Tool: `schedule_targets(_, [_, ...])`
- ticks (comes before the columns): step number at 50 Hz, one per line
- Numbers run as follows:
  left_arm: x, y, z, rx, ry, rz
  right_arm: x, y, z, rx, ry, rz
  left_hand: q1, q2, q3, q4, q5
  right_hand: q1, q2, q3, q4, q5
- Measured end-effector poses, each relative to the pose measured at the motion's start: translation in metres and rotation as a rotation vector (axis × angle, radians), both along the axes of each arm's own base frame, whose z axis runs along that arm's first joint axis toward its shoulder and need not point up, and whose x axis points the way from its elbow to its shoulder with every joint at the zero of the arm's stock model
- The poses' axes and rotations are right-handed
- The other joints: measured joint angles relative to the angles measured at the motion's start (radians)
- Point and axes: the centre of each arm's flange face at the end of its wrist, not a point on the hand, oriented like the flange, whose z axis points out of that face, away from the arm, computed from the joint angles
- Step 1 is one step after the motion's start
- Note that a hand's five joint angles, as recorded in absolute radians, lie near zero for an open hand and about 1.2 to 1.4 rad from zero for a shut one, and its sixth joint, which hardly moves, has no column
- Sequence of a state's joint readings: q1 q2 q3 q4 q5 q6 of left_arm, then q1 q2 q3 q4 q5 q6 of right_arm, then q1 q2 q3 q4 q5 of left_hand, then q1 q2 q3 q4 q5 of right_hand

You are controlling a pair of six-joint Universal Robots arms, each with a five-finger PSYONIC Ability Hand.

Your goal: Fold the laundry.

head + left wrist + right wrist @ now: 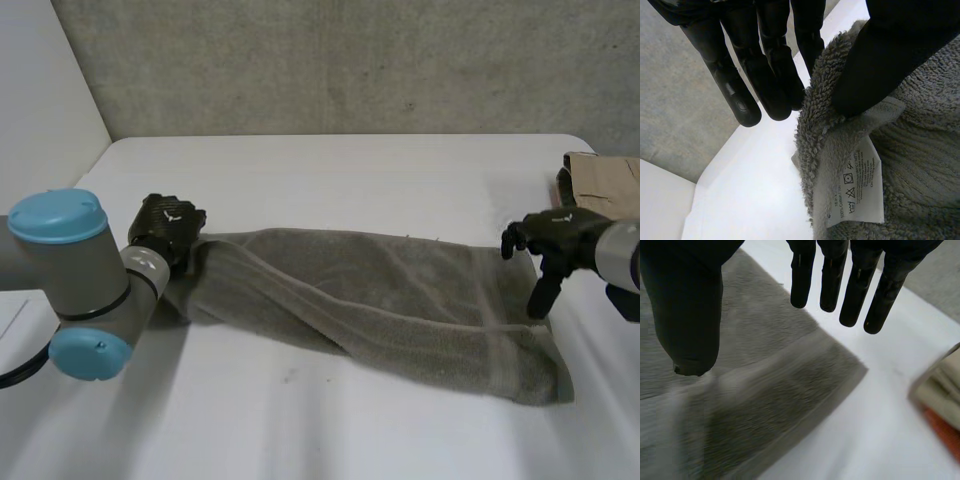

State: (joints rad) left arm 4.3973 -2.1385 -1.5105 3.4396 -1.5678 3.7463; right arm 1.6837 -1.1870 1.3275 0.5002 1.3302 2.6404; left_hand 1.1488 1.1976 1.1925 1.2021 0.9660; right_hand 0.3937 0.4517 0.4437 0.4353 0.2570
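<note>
Stretched across the white table (pixel 330 170) from left to right, a grey towel (pixel 380 300), long and mostly flat, with a slanting fold nearer to its left end. At that left end, bunched and a little rolled, the left hand (pixel 168 228), low over the table. From the left wrist view: thumb (pixel 890 55) pressed on the thick edge of the towel, fingers (pixel 765 75) straight on the other side of this edge, the nearest touching the pile, so the edge pinched between thumb and fingers. Just under the thumb, a white care label (pixel 857 185) sewn into the hem.

At the other end, the right hand (pixel 555 240), by the far corner of the towel. From the right wrist view: fingers (pixel 840 285) straight and slightly apart, thumb (pixel 687 315) well away from them, nothing held, all over the hem and the corner. Touching the cloth or not, impossible to tell. Beyond this hand, at the table's right edge, a piece of brown cardboard (pixel 605 185)
</note>
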Motion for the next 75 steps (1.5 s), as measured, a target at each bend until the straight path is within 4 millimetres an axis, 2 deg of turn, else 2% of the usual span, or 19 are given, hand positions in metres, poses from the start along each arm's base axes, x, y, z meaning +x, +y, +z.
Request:
schedule_targets(4, [0.003, 0.005, 0.004, 0.000, 0.000, 0.003, -0.002, 0.026, -0.003, 0.042, -0.018, -0.001, 0.000, 0.000, 0.000, 0.000, 0.000, -0.005, -0.005, -0.003, -0.009, -0.010])
schedule_targets(11, [0.007, 0.009, 0.005, 0.006, -0.002, 0.008, -0.004, 0.043, -0.020, 0.045, -0.002, -0.013, 0.000, 0.000, 0.000, 0.000, 0.000, -0.005, -0.005, -0.012, -0.019, -0.020])
schedule_targets(18, [0.008, 0.010, 0.003, 0.012, -0.004, 0.010, -0.009, 0.045, -0.037, 0.046, 0.046, -0.060, 0.000, 0.000, 0.000, 0.000, 0.000, -0.005, -0.005, -0.012, -0.019, -0.020])
schedule_targets(24, [0.009, 0.010, 0.002, 0.016, -0.006, 0.012, -0.015, 0.036, -0.055, 0.014, 0.102, -0.119, 0.000, 0.000, 0.000, 0.000, 0.000, -0.004, -0.005, -0.011, -0.018, -0.018])
schedule_targets(26, [0.009, 0.011, 0.001, 0.019, -0.007, 0.012, -0.016, 0.034, -0.059, 0.008, 0.109, -0.129, 0.000, 0.000, 0.000, 0.000, 0.000, 0.071, 0.089, 0.080, 0.087, 0.086])
schedule_targets(29, [0.010, 0.012, 0.000, 0.025, -0.009, 0.012, -0.016, 0.031, -0.065, 0.009, 0.109, -0.133, 0.000, 0.000, 0.000, 0.000, 0.000, 0.506, 0.574, 0.569, 0.575, 0.554])
schedule_targets(30, [0.010, 0.012, -0.001, 0.027, -0.009, 0.012, -0.016, 0.030, -0.066, 0.012, 0.106, -0.130, 0.000, 0.000, 0.000, 0.000, 0.000, 0.535, 0.627, 0.611, 0.618, 0.598])
schedule_targets(33, [0.010, 0.013, -0.002, 0.031, -0.011, 0.012, -0.013, 0.029, -0.068, 0.014, 0.088, -0.109, 0.000, 0.000, 0.000, 0.000, 0.000, 0.598, 0.729, 0.739, 0.751, 0.732])
schedule_targets(39, [0.010, 0.011, -0.001, 0.025, -0.011, 0.013, -0.006, 0.022, -0.061, -0.012, 0.038, -0.067, 0.000, 0.000, 0.000, 0.000, 0.000, 0.598, 0.729, 0.740, 0.755, 0.734])
schedule_targets(48, [0.015, -0.017, 0.018, -0.059, 0.017, 0.048, -0.002, -0.019, -0.025, -0.225, -0.080, -0.097, 0.000, 0.000, 0.000, 0.000, 0.000, 0.598, 0.729, 0.740, 0.755, 0.734])
schedule_targets(55, [0.011, -0.050, 0.015, -0.104, 0.048, 0.065, 0.001, -0.052, -0.018, -0.344, -0.129, -0.123, 0.000, 0.001, 0.001, 0.000, 0.000, 0.598, 0.729, 0.740, 0.755, 0.734])
schedule_targets(60, [0.004, -0.076, 0.002, -0.128, 0.070, 0.070, 0.002, -0.076, -0.033, -0.370, -0.127, -0.153, 0.000, 0.001, 0.001, 0.000, 0.000, 0.598, 0.729, 0.740, 0.755, 0.734])
schedule_targets(63, [-0.002, -0.086, -0.008, -0.139, 0.076, 0.065, 0.001, -0.095, -0.057, -0.362, -0.097, -0.195, 0.000, 0.001, 0.001, 0.000, 0.000, 0.598, 0.729, 0.740, 0.755, 0.734])
schedule_targets(70, [-0.012, -0.096, -0.025, -0.150, 0.077, 0.050, 0.000, -0.116, -0.090, -0.339, -0.052, -0.230, -0.012, -0.007, -0.008, -0.008, -0.006, 0.598, 0.729, 0.740, 0.755, 0.734])
schedule_targets(71, [-0.013, -0.096, -0.027, -0.151, 0.077, 0.047, 0.000, -0.118, -0.094, -0.337, -0.048, -0.232, -0.050, -0.065, -0.052, -0.053, -0.038, 0.581, 0.698, 0.714, 0.727, 0.713])
schedule_targets(72, [-0.016, -0.096, -0.031, -0.150, 0.076, 0.040, 0.000, -0.122, -0.099, -0.337, -0.043, -0.234, -0.358, -0.358, -0.338, -0.347, -0.304, 0.463, 0.548, 0.574, 0.585, 0.587])
schedule_targets(73, [-0.017, -0.096, -0.032, -0.150, 0.076, 0.038, 0.000, -0.123, -0.100, -0.337, -0.042, -0.234, -0.358, -0.358, -0.338, -0.347, -0.304, 0.463, 0.548, 0.574, 0.585, 0.587])
schedule_targets(74, [-0.019, -0.096, -0.034, -0.152, 0.077, 0.034, 0.000, -0.125, -0.101, -0.340, -0.041, -0.236, -0.615, -0.598, -0.567, -0.585, -0.532, 0.342, 0.411, 0.422, 0.434, 0.445])
schedule_targets(75, [-0.020, -0.095, -0.034, -0.156, 0.078, 0.030, 0.000, -0.126, -0.101, -0.343, -0.042, -0.236, -0.615, -0.598, -0.567, -0.585, -0.532, 0.088, 0.135, 0.167, 0.180, 0.193])
